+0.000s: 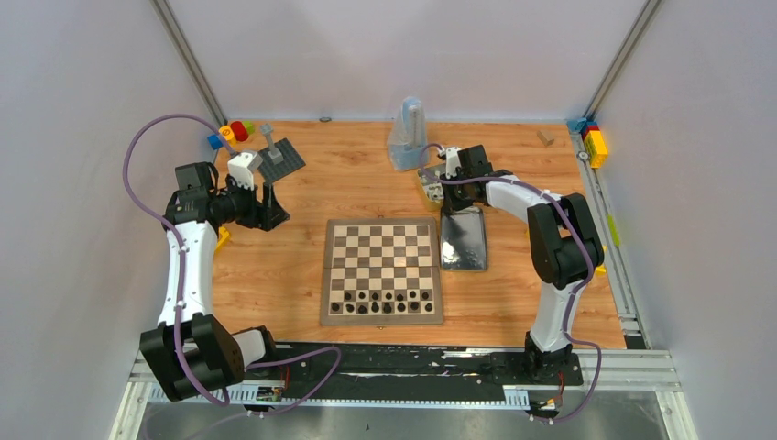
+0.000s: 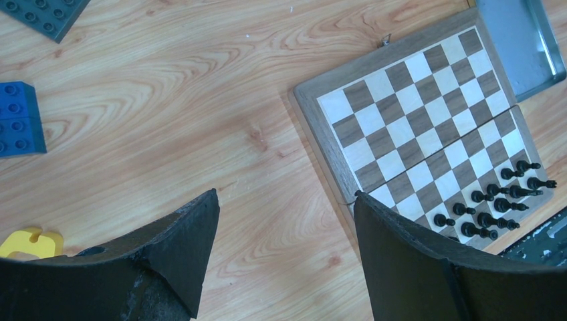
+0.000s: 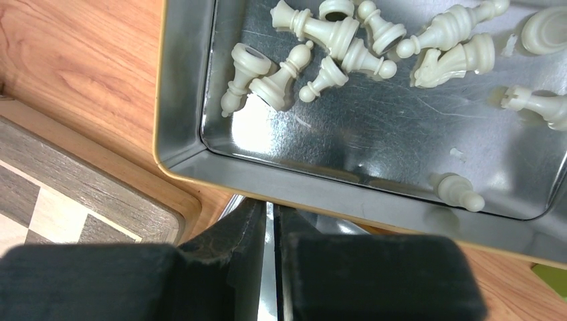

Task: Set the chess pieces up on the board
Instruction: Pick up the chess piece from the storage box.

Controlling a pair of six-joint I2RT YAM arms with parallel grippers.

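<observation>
Chess pieces [image 3: 334, 40]: cream ones lie tumbled in tin [image 3: 180, 100]; black ones [image 1: 385, 301] stand on board [image 1: 382, 243], near rows. Probably light, rigid and glossy, so slippery; best pinched at the waist, jaws across the stem. Right tool [image 3: 271, 224] closed, empty, at tin's near rim, arm folded fwd. Left tool [image 2: 286, 200] open, hovering over bench [image 2: 200, 100] left of board.

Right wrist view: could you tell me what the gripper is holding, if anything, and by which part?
Nothing that shows: the right gripper is shut at the tin's near rim, and the white chess pieces lie loose inside the tin.
</observation>
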